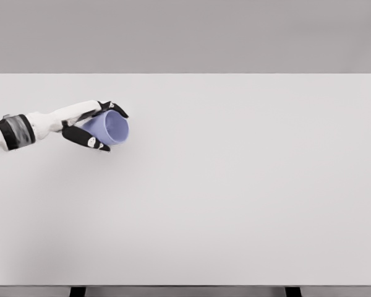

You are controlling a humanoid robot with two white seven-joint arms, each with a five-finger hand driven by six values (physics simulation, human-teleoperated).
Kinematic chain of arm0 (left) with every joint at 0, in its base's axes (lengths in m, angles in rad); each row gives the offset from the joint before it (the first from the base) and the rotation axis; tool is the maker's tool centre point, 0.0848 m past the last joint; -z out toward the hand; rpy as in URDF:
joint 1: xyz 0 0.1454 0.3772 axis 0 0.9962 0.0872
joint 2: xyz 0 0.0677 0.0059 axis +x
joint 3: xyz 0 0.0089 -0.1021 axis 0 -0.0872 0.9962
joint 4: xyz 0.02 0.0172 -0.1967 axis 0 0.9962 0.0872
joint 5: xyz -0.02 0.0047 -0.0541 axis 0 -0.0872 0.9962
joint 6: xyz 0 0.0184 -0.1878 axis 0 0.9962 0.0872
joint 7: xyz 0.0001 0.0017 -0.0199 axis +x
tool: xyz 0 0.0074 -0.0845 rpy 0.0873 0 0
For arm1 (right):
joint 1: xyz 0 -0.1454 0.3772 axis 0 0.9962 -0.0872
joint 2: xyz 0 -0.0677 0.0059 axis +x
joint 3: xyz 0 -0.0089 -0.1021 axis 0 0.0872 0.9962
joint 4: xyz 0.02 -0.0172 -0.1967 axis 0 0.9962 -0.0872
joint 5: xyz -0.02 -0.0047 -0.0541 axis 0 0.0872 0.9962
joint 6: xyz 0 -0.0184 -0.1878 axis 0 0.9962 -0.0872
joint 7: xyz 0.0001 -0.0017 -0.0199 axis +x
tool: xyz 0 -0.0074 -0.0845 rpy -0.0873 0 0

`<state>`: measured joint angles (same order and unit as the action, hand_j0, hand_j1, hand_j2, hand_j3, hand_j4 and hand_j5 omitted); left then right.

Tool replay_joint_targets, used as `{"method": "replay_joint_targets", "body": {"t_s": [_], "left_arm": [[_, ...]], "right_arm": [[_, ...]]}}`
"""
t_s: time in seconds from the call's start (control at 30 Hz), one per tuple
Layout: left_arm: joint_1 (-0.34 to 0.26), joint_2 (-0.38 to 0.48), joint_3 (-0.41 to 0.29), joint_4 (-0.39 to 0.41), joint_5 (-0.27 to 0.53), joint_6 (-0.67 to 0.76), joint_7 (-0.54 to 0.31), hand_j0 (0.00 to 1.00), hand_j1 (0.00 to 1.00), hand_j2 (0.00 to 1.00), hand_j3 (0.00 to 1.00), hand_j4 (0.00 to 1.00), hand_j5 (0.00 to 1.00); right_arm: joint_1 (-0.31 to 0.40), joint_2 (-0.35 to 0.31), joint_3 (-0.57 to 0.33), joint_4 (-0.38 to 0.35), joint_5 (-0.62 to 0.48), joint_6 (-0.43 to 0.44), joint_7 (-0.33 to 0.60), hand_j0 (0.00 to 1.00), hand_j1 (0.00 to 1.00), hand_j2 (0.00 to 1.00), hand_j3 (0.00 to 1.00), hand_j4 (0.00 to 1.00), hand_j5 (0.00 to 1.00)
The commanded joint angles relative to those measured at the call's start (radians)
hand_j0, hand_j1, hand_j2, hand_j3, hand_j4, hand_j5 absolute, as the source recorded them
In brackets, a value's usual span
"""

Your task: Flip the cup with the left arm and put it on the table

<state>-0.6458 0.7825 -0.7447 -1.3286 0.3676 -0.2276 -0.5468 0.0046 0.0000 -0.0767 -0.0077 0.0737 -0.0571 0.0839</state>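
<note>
Head view: looking down on a wide white table [235,204], grey wall behind, two dark legs peeking under the near edge. Coming in from the left edge, upper-left area: left arm [43,124], white w/ a dark grey band near the wrist, reaching rightward over the table. Wrapping around the cup [109,128] w/ the left hand [86,124]: dark-tipped fingers [114,109] curling over the top side, thumb or lower finger running under the bottom side, so fingers pressing in on the cup from both sides, clamping it. Lying tilted on its side in that grip: cup is pale purple-blue, mouth facing right and a bit toward the camera, inside wall showing lighter, base hidden behind the palm. Sitting over the table's left part, toward the far half, well apart from the near edge and from the right side. Casting no clear shadow, so can't tell whether the cup is touching the tabletop or hanging just above it. Not standing upright either way at this moment; rim pointing sideways rather than up or down. Showing nothing of the right arm anywhere in the pic.
</note>
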Motion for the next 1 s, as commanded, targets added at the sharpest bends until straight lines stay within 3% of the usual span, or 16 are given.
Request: {"method": "replay_joint_targets", "body": {"t_s": [0.0,0.13,0.3,0.53,0.97], "left_arm": [[0.0,0.018,0.027,0.081,0.25,-0.185,-0.064,0.59,0.59,0.59,0.59,0.59,0.59],[0.0,-0.137,0.149,0.244,0.412,-0.19,-0.064,0.6,0.6,0.6,0.6,0.6,0.6],[0.066,-0.258,0.192,0.252,0.407,-0.225,-0.064,0.61,0.61,0.61,0.61,0.61,0.61],[0.166,-0.341,0.235,0.253,0.402,-0.3,-0.064,0.63,0.63,0.63,0.63,0.63,0.63],[0.258,-0.4,0.239,0.259,0.373,-0.383,-0.064,0.7,0.7,0.7,0.7,0.7,0.7]], "right_arm": [[0.0,0.0,0.0,0.0,0.0,0.0,0.0,1.0,1.0,1.0,1.0,1.0,1.0],[0.0,0.0,0.0,0.0,0.0,0.0,0.0,1.0,1.0,1.0,1.0,1.0,1.0],[0.0,0.0,0.0,0.0,0.0,0.0,0.0,1.0,1.0,1.0,1.0,1.0,1.0],[0.0,0.0,0.0,0.0,0.0,0.0,-0.001,1.0,1.0,1.0,1.0,1.0,1.0],[0.002,0.0,0.0,0.0,0.0,-0.001,0.0,1.0,1.0,1.0,1.0,1.0,1.0]]}}
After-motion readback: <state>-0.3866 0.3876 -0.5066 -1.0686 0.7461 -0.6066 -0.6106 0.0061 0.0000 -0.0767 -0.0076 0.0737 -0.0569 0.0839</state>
